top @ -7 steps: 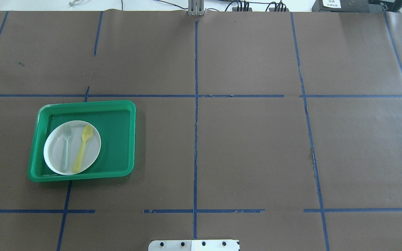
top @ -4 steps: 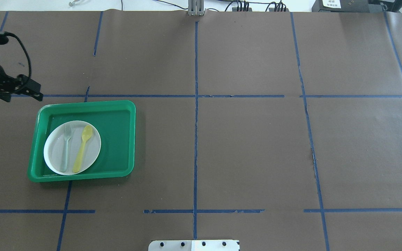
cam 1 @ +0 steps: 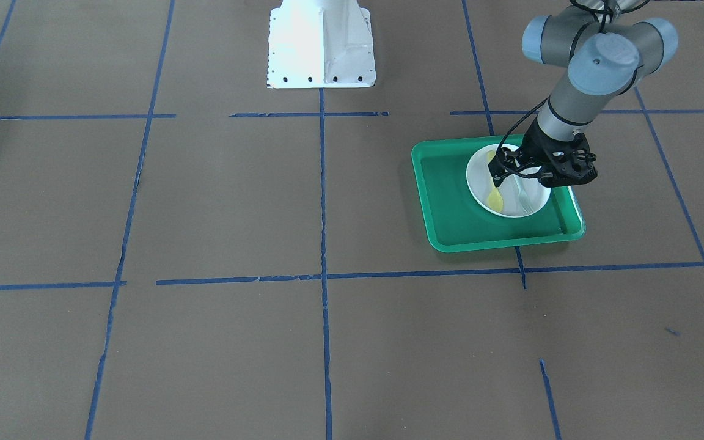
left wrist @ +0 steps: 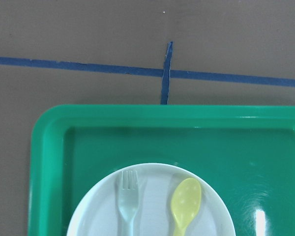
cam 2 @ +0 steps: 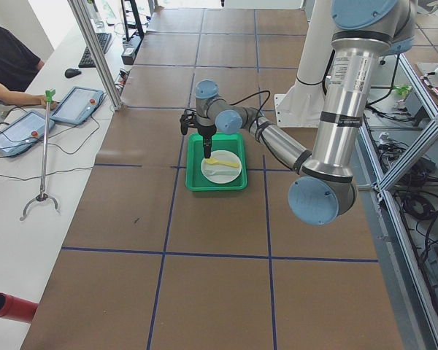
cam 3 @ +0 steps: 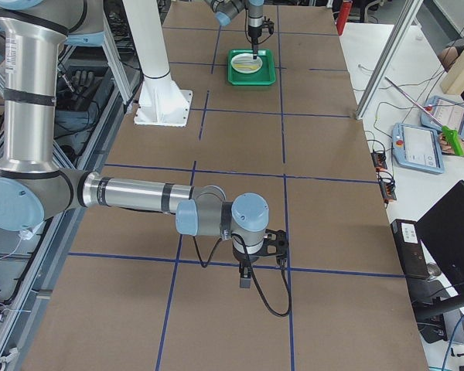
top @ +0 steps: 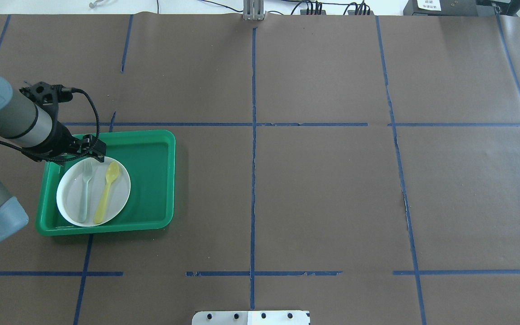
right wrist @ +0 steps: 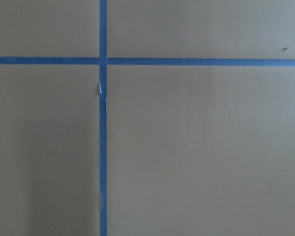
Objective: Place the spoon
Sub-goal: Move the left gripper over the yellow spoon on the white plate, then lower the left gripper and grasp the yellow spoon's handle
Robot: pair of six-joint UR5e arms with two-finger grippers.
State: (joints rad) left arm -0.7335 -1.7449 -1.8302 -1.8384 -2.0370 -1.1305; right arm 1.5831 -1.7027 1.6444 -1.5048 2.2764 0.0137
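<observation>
Spoon (top: pixel 108 192) lies on the plate (top: pixel 120 192) beside the fork (top: pixel 84 194) — left tool (top: pixel 96 152) hangs near its bowl, opening unreadable; centre over the handle, descend straight.

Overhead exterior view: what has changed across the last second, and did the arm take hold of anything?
The left arm came in from the view's left edge and swung toward the tray. The left gripper now hangs above the tray and plate, having taken hold of nothing. The spoon and fork lie on the plate as before, and the tray has not moved.
</observation>
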